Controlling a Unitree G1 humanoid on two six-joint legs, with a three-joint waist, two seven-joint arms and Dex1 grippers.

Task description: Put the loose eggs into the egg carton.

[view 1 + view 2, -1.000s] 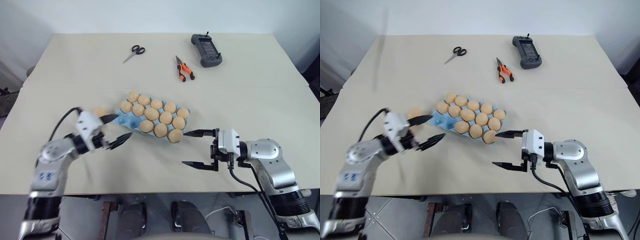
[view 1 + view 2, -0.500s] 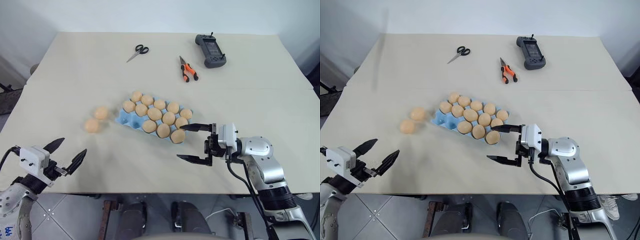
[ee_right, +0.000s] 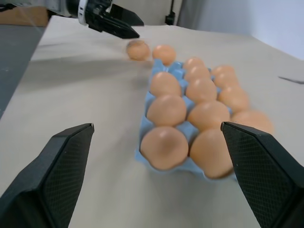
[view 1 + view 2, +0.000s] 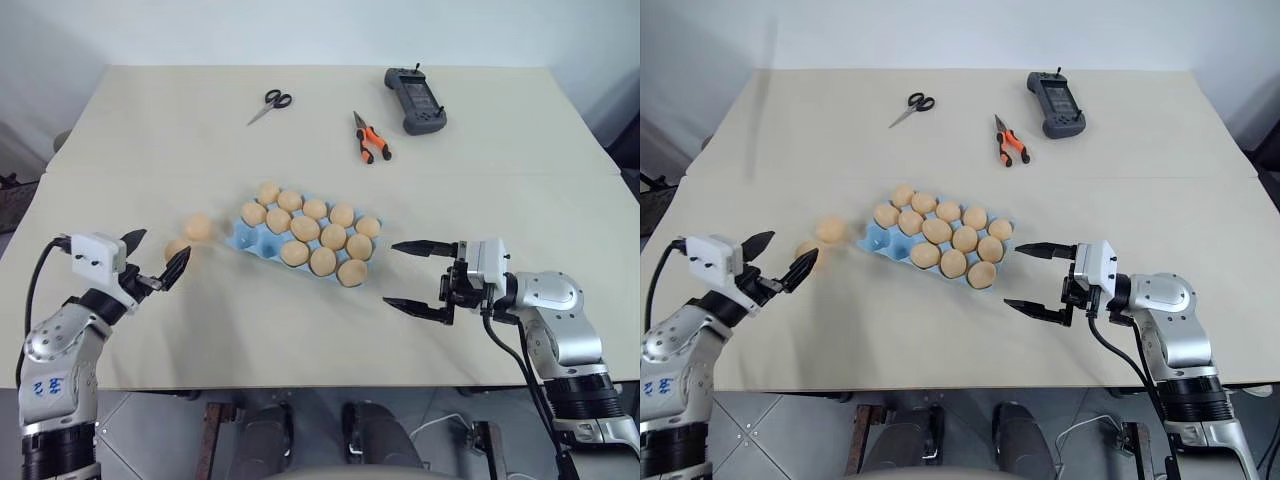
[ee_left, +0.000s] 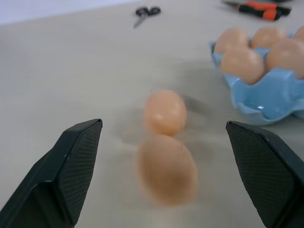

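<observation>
A: On the table (image 4: 500, 150), head cam first: where's the egg carton (image 4: 247, 238)?
B: Mid-table, light blue, set at a slant. Approx 12 eggs seated in it; the cups at its left end look bare.
A: Loose eggs?
B: Two, just left of the carton. One egg (image 4: 198, 227) sits close by the carton's left end, the other egg (image 4: 177, 249) a bit further left & nearer the robot.
A: Grippers?
B: Left gripper (image 4: 154, 255) is left of the carton, fingers spread wide, nothing in them, tips well above and short of the nearer loose egg. Not touching. Right gripper (image 4: 409, 274) is right of the carton, jaws wide apart, holding nothing, pointing at the carton's right end, clear of it.
A: Beyond the carton?
B: Scissors (image 4: 268, 105), orange-handled pliers (image 4: 367, 138), dark handheld controller (image 4: 413, 99), all well apart from it.
A: Left wrist cam?
B: Both loose eggs lie betw. the spread fingers (image 5: 66, 171), carton corner off to one side.
A: Right wrist cam?
B: Carton lengthwise betw. the wide fingers (image 3: 52, 175), eggs in rows; both loose eggs past its far end, left gripper higher up.
</observation>
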